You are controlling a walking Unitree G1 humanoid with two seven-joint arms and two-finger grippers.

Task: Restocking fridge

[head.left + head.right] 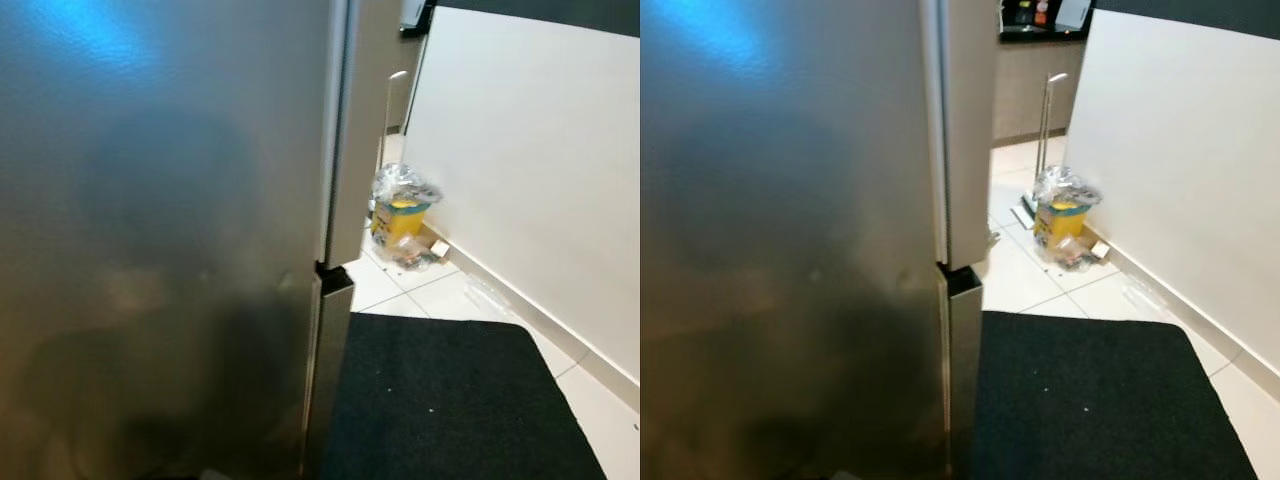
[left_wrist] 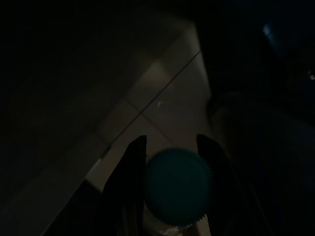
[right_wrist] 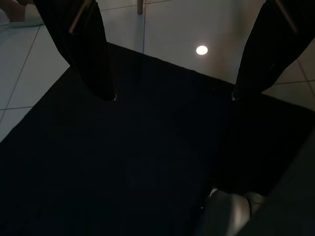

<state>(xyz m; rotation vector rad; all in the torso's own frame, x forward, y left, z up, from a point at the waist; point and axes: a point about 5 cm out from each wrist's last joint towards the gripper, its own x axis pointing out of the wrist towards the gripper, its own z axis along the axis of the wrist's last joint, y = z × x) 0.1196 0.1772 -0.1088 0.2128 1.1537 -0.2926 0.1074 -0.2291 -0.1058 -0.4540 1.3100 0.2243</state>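
A tall stainless-steel fridge [image 1: 160, 230] stands close in front of me on the left, its doors shut. The seam between the upper and lower door [image 1: 334, 274] shows at its right edge. In the dark left wrist view, my left gripper [image 2: 171, 147] is shut on a bottle with a ribbed teal cap [image 2: 178, 187], held over tiled floor. In the right wrist view, my right gripper [image 3: 173, 95] hangs open with nothing between its fingers, above a black floor mat [image 3: 123, 162].
The black mat [image 1: 450, 400] lies on white tiles to the right of the fridge. A white wall panel [image 1: 530, 170] runs along the right side. A yellow bin lined with a plastic bag [image 1: 400, 212] stands farther back by the wall, with small scraps beside it.
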